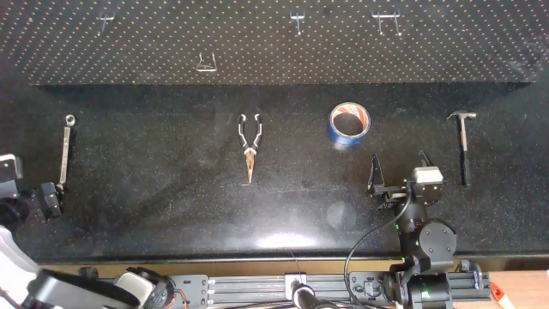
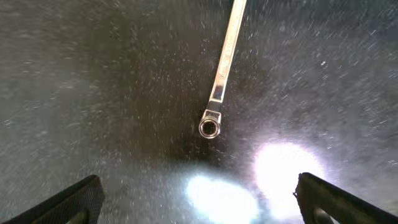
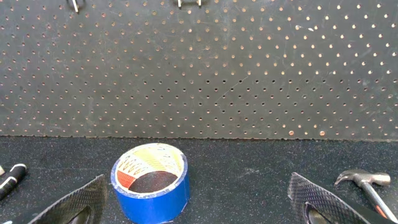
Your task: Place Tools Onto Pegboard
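A silver wrench lies on the black table at the far left; its ring end sits just ahead of my open left gripper, whose fingers straddle it from above. White-handled pliers lie mid-table. A blue tape roll stands right of centre, directly in front of my open right gripper, also shown as the roll between the spread fingers. A hammer lies at the far right, its head beside the right finger. The pegboard stands along the back.
Metal hooks hang on the pegboard: one at the left, a wire loop, one at centre, and a double hook at the right. Bare black tabletop lies between the tools.
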